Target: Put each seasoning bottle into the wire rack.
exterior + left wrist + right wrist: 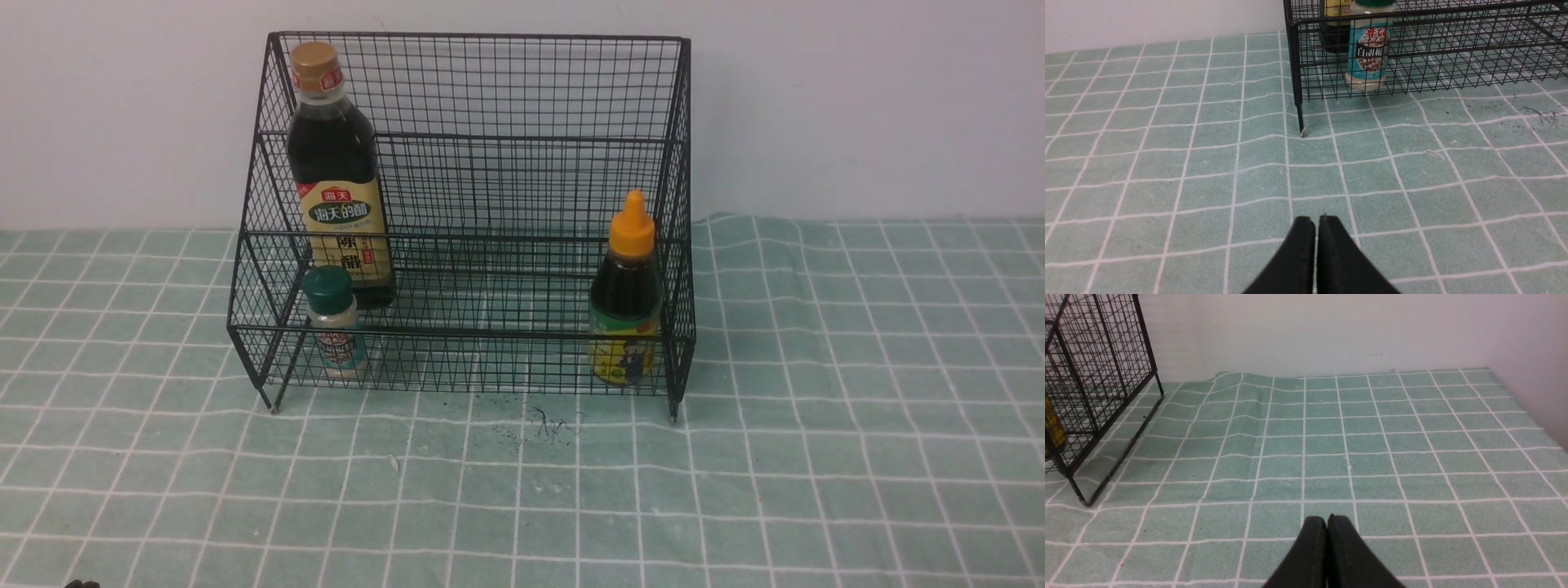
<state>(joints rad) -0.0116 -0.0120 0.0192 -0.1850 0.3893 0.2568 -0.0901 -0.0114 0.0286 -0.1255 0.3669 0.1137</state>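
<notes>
**A:** So where's everything relative to the wire rack (482, 204)? Anything for the arms to go after?

**B:** Doesn't look like it. All three bottles are standing upright inside the rack. The tall vinegar bottle (336, 175) is on the upper tier at the rack's left end, the green-capped shaker (333, 321) sits on the lower tier just in front of it, and the orange-nozzle squeeze bottle (625, 290) is on the lower tier at the rack's right end.

**A:** And the hands?

**B:** Both pulled well back from the rack, low over the bench (857, 457). Left hand (1316, 222) has its fingers pressed together, holding nothing, pointing roughly at the rack's front left foot (the shaker is the nearest bottle to it). Right hand (1327, 520) is also pinched together and empty, off past the rack's right side, facing bare cloth.

**A:** So done?

**B:** I'd say so, no bottle is left outside the rack.
</notes>
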